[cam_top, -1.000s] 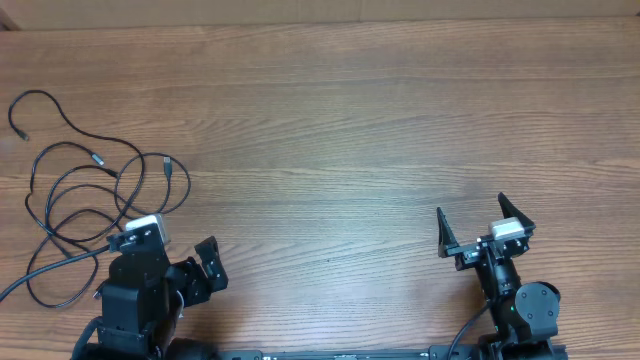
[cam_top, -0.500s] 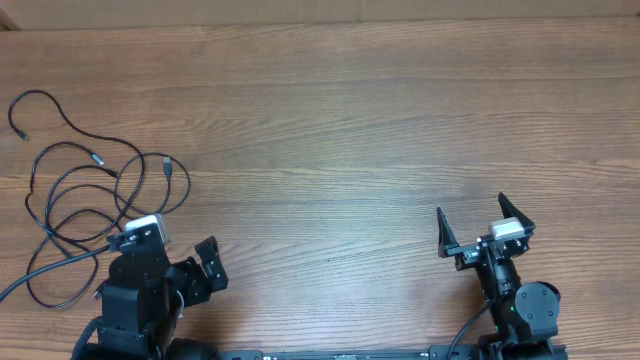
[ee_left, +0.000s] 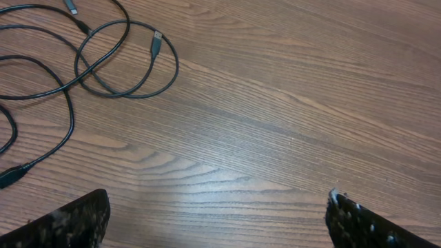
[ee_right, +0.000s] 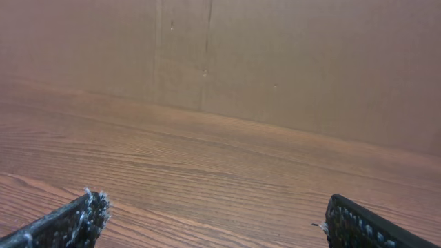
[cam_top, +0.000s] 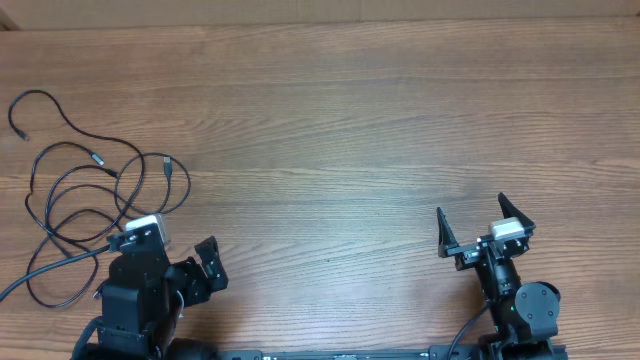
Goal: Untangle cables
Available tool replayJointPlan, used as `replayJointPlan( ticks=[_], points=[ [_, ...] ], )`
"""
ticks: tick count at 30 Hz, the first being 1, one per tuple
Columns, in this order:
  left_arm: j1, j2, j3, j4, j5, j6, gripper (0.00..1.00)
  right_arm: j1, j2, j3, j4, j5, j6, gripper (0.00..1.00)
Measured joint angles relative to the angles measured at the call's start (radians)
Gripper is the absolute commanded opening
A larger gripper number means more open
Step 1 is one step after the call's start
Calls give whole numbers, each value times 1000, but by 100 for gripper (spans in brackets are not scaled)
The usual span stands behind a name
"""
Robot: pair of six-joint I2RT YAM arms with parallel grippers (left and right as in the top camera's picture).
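Note:
The cables lie in loose overlapping black loops on the wooden table at the far left, one end bearing a silver-tipped plug. My left gripper hovers just below and to the right of them, open, with nothing between its fingers. The left wrist view shows a cable loop and the silver plug at the top left, well ahead of the left gripper. My right gripper stands open and empty at the lower right, far from the cables; in its own view the gripper faces bare wood.
A brown cardboard wall rises behind the table's far edge. One cable end reaches toward the table's left edge, and my left gripper's own camera cable runs off the left edge near the front.

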Motion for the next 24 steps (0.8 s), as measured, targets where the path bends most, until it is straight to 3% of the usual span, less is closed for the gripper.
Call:
replayJointPlan(
  ticks=[6,10,24],
  points=[
    [21,0,-3,-19,-4,0,99,0,0,0,0,0,0,100],
    [83,-14,-40,50,-3,0,99,0,0,0,0,0,-2,100],
    [241,-292,-455,539,139,5,100,0,0,0,1,0,-2,100]
  ],
)
